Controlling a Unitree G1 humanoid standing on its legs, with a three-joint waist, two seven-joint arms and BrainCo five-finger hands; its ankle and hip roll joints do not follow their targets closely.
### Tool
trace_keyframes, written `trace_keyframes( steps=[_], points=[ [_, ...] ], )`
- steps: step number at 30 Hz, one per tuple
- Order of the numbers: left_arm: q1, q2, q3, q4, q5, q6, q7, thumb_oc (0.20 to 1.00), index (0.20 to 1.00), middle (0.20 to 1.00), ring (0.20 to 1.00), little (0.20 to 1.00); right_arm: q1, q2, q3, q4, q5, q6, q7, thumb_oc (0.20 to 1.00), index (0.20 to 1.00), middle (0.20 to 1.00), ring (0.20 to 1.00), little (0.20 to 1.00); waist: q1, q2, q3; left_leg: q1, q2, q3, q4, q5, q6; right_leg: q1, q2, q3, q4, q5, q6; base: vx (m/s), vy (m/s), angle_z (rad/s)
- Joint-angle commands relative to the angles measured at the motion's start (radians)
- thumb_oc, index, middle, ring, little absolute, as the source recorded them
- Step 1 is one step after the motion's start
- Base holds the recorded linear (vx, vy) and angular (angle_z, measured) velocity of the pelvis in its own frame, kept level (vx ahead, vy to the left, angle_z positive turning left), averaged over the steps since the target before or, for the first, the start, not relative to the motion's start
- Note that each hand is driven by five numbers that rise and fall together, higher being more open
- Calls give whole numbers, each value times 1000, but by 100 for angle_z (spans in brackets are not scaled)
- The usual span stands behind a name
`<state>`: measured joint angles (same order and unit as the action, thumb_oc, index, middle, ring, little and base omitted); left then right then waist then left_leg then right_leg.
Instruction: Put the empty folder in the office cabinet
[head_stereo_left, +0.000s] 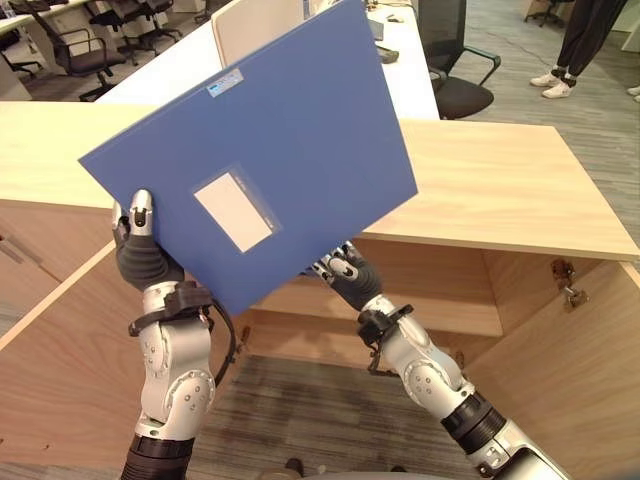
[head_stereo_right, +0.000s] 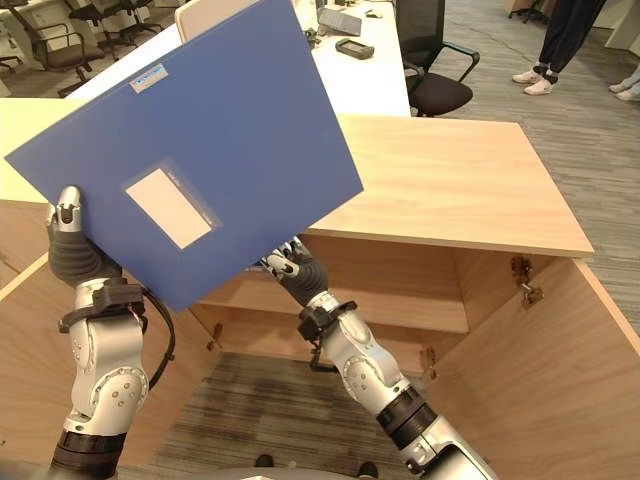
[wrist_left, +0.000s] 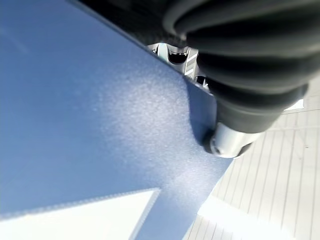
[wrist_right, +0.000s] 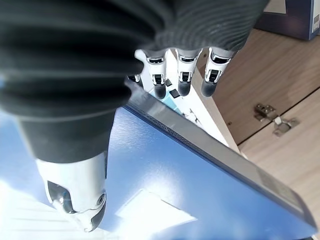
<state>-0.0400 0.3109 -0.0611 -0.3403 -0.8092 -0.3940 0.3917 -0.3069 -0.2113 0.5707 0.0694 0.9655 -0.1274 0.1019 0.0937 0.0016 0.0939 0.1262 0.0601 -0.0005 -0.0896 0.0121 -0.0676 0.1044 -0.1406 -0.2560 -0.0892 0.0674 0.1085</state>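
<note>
A large blue folder (head_stereo_left: 280, 140) with a white label pocket is held up, tilted, above the open wooden cabinet (head_stereo_left: 500, 190). My left hand (head_stereo_left: 145, 250) grips its lower left corner, thumb on the front cover. Near the folder's lowest corner my right hand (head_stereo_left: 345, 270) is open at the bottom edge; the right wrist view has its fingers (wrist_right: 182, 80) out past the folder's spine (wrist_right: 210, 150) and the thumb over the cover. The cabinet's shelf (head_stereo_left: 440, 310) lies below and behind the folder.
Both cabinet doors stand open, the left door (head_stereo_left: 70, 350) and the right door (head_stereo_left: 580, 370) with a metal hinge (head_stereo_left: 568, 285). Behind the cabinet are a white desk (head_stereo_left: 400, 70), office chairs (head_stereo_left: 455, 60) and a person's legs (head_stereo_left: 575, 50).
</note>
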Motion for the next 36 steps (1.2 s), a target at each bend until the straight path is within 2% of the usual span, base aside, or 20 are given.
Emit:
trace_keyframes(
  steps=[1, 20, 21, 22, 36],
  points=[
    [-90, 21, -12, -47, 29, -38, -40, 200, 200, 200, 200, 200, -112, 88, 6, -78, 37, -87, -1, 1000, 1000, 1000, 1000, 1000, -2, -14, -14, 0, 24, -6, 2, -57, -33, 58, 5, 58, 36, -117, 39, 0, 0, 0],
    [-79, -17, -95, 41, 45, -9, -68, 200, 200, 200, 200, 200, -181, 136, -53, -53, 38, -154, -72, 1000, 1000, 1000, 1000, 1000, 3, -22, -14, -2, 24, -10, 2, -60, -29, 61, 4, 59, 35, -118, 38, 0, 0, 0],
    [-76, -18, -97, 43, 42, -7, -72, 200, 200, 200, 200, 200, -181, 135, -57, -53, 37, -155, -74, 799, 799, 799, 799, 799, 3, -22, -14, -1, 24, -10, 2, -60, -29, 60, 4, 59, 35, -118, 38, 0, 0, 0],
    [-73, -20, -99, 46, 40, -5, -74, 200, 200, 200, 200, 200, -181, 135, -59, -53, 36, -157, -76, 206, 206, 206, 206, 206, 4, -22, -14, -1, 24, -10, 2, -61, -29, 60, 4, 58, 36, -118, 38, 0, 0, 0],
    [-64, -26, -85, 59, 42, 1, -88, 200, 200, 200, 200, 200, -152, 116, -85, -76, 31, -156, -64, 200, 200, 200, 200, 200, -2, -23, -12, 1, 23, -10, 2, -64, -28, 65, 2, 59, 33, -119, 38, 0, 0, 0]
  ],
)
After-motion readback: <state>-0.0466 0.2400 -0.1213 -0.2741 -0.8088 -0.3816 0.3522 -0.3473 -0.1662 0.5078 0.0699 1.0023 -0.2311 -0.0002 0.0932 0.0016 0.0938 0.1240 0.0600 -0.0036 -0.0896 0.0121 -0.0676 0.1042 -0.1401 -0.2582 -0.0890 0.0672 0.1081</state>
